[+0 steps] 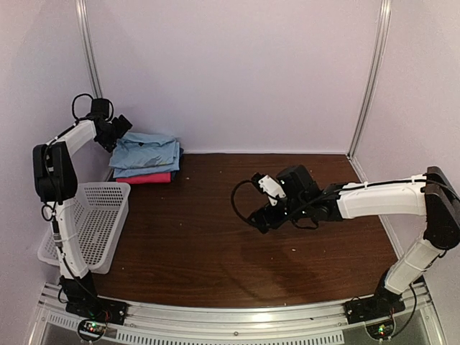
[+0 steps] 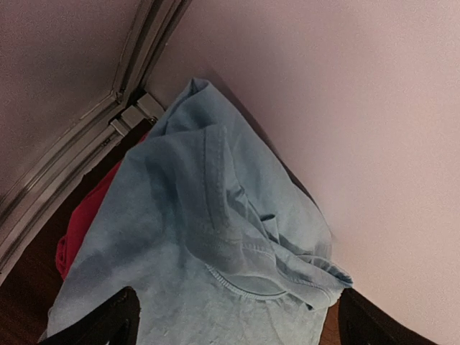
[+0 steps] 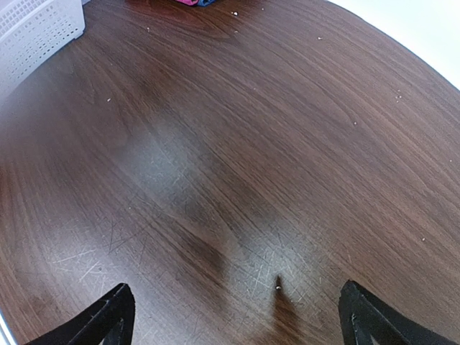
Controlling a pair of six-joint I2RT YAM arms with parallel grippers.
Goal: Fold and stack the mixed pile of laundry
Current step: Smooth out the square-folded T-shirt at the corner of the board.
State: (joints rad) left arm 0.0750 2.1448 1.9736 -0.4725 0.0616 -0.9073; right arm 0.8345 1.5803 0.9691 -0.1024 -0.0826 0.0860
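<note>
The mixed laundry pile lies folded and stacked in the table's back left corner, light blue garments on top of a magenta cloth. My left gripper hovers at the stack's left edge. Seen from the left wrist, the top blue garment shows a collar and a rumpled sleeve, and my left gripper stands open over it, holding nothing. My right gripper is open above bare wood near the table's middle. In the right wrist view the right gripper has nothing between its fingertips.
A white perforated basket stands tilted at the table's left edge, below the stack; its corner shows at the right wrist view's upper left. White walls and metal frame posts close in the back corner. The brown table is scratched.
</note>
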